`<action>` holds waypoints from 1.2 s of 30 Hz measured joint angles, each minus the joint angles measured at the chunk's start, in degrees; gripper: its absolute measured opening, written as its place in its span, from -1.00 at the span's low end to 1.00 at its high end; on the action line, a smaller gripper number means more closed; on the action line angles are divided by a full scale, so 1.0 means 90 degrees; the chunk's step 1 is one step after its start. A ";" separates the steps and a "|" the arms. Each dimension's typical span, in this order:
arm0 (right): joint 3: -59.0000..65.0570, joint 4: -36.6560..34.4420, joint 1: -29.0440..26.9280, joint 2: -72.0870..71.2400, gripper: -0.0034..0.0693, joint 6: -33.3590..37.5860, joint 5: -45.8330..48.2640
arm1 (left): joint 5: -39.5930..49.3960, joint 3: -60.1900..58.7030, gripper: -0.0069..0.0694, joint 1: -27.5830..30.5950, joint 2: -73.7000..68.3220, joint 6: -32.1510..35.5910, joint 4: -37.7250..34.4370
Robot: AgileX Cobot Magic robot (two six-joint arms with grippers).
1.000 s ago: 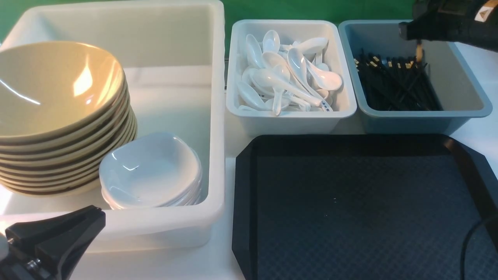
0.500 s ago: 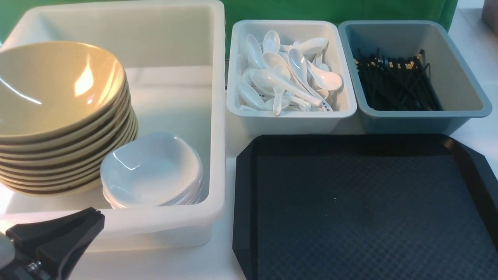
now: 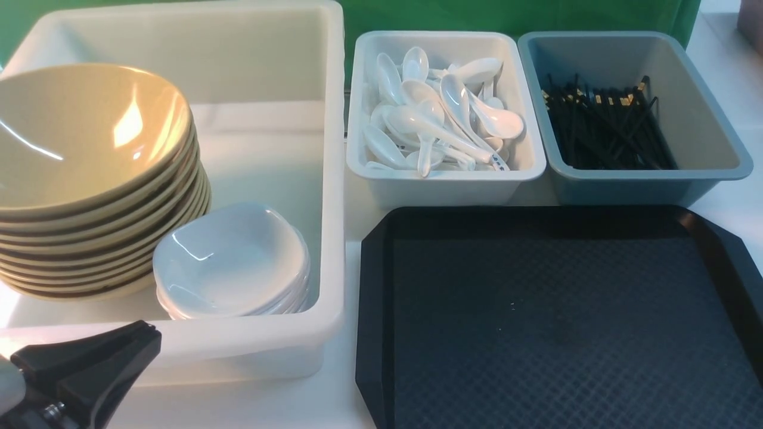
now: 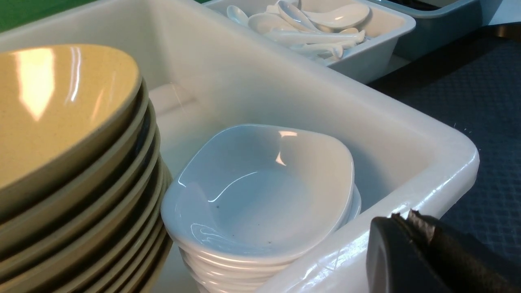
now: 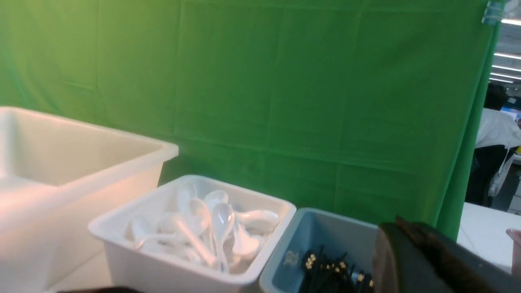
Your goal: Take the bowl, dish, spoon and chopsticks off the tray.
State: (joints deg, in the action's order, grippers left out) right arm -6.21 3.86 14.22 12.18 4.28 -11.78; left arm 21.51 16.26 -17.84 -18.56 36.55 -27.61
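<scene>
The black tray (image 3: pixel 554 322) lies at the front right with nothing on it; it also shows in the left wrist view (image 4: pixel 484 93). Mustard-beige bowls (image 3: pixel 77 137) are stacked in the white tub (image 3: pixel 334 179), with a stack of white dishes (image 3: pixel 229 259) beside them. White spoons (image 3: pixel 441 119) fill the small white bin. Black chopsticks (image 3: pixel 602 128) lie in the grey-blue bin (image 3: pixel 709 137). My left gripper (image 3: pixel 146 333) is shut and empty, just outside the tub's near rim (image 4: pixel 403 217). My right gripper (image 5: pixel 401 224) is shut and empty, raised away from the grey-blue bin, and out of the front view.
The small white bin (image 3: pixel 447 179) and the grey-blue bin stand side by side behind the tray. The tub takes up the left half. A green backdrop (image 5: pixel 260 81) hangs behind. A person stands at the far right (image 5: pixel 494 130).
The right arm was over the grey-blue bin a second ago and has withdrawn out of the front view. The left gripper has stayed in place.
</scene>
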 joint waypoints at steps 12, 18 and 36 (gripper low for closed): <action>0.0593 -0.0429 -0.0171 -0.0284 -0.81 0.0428 0.0068 | 0.0016 0.0000 -0.84 0.0000 0.0000 0.0000 0.0000; 0.0868 -0.0908 -0.0945 -0.0731 -0.80 0.0920 -0.0344 | 0.0019 0.0000 -0.84 0.0000 0.0000 0.0000 0.0000; 0.0868 -0.0918 -0.1323 -0.1424 -0.78 0.0412 0.3390 | 0.0025 0.0000 -0.84 0.0000 0.0000 0.0005 0.0005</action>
State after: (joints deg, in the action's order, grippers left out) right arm 1.60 -4.40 2.31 -0.64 7.99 18.73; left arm 21.74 16.26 -17.84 -18.56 36.59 -27.56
